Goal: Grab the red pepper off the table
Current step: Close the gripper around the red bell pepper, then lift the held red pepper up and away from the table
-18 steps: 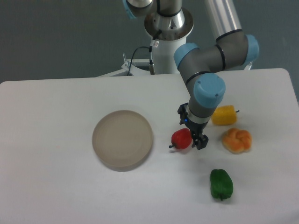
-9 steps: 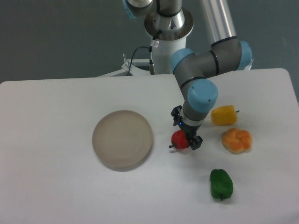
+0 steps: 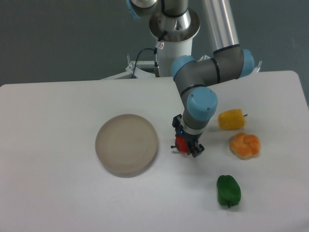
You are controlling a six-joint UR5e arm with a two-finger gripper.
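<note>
The red pepper point(image 3: 180, 143) lies on the white table point(image 3: 58, 193), just right of the round plate. Only a small red patch and its dark stem show, because the arm's wrist covers most of it. My gripper point(image 3: 186, 137) is right over the pepper, pointing down. Its black fingers stand apart on either side of the pepper, so it is open, and the pepper still rests on the table.
A round beige-grey plate point(image 3: 126, 144) sits left of the pepper. A yellow pepper point(image 3: 231, 119) and an orange vegetable point(image 3: 245, 145) lie to the right, and a green pepper point(image 3: 228, 190) lies toward the front. The robot base point(image 3: 173, 29) stands at the back edge.
The gripper has moved left from beside the red pepper to directly over it, and now covers most of it. The pepper has shifted slightly.
</note>
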